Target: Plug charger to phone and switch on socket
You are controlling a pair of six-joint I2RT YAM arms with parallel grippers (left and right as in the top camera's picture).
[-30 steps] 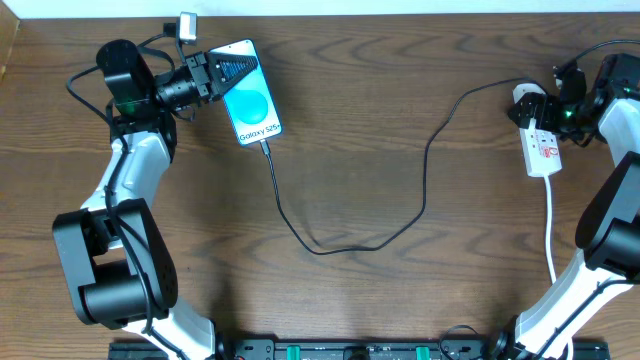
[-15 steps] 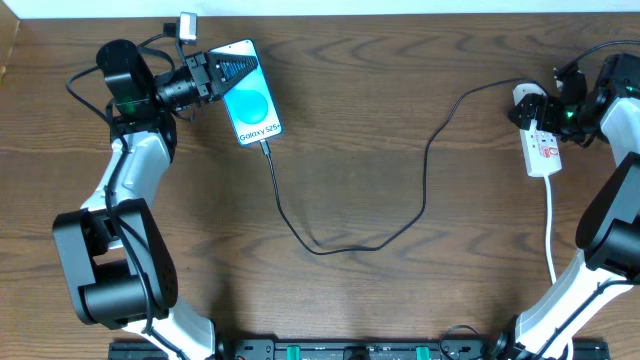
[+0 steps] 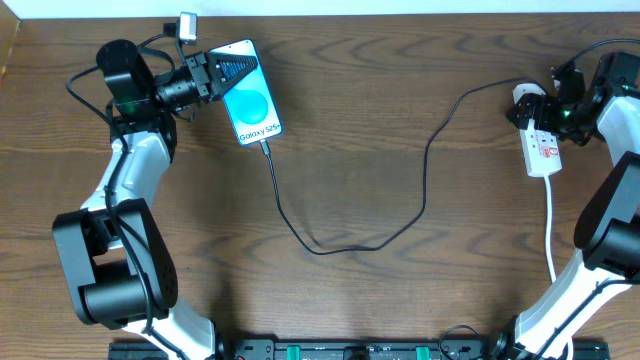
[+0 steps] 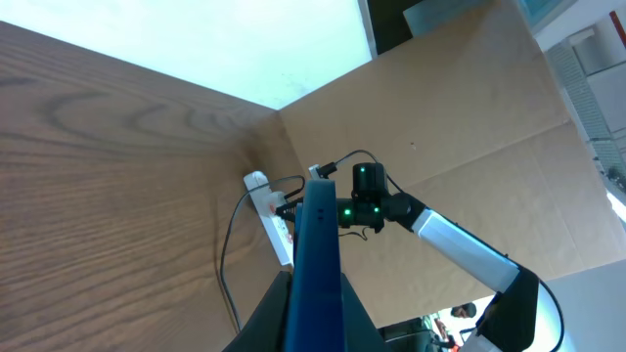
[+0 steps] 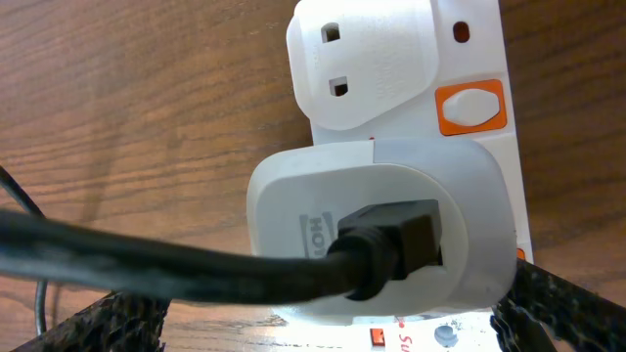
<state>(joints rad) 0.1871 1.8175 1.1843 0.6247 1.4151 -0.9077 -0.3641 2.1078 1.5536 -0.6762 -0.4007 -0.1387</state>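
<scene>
The phone (image 3: 251, 95), blue screen reading "Galaxy S25", is held up at the back left. My left gripper (image 3: 216, 72) is shut on its top end; in the left wrist view the phone (image 4: 315, 264) shows edge-on between the fingers. The charger's black cable (image 3: 425, 190) runs from the phone's bottom end in a loop to the white adapter (image 3: 524, 97). The adapter (image 5: 381, 235) sits in the white socket strip (image 3: 541, 145). My right gripper (image 3: 549, 112) is open, its fingers on either side of the adapter (image 5: 337, 318). An orange switch (image 5: 469, 106) shows beside the adapter.
The strip's thick white cord (image 3: 551, 230) runs toward the front right. The socket in the strip beyond the adapter is empty. My left gripper's wrist camera shows at the back edge. A cardboard wall (image 4: 460, 127) stands on the right.
My right gripper has shifted very slightly at the far end of the strip. The left gripper, phone and cable have not moved.
</scene>
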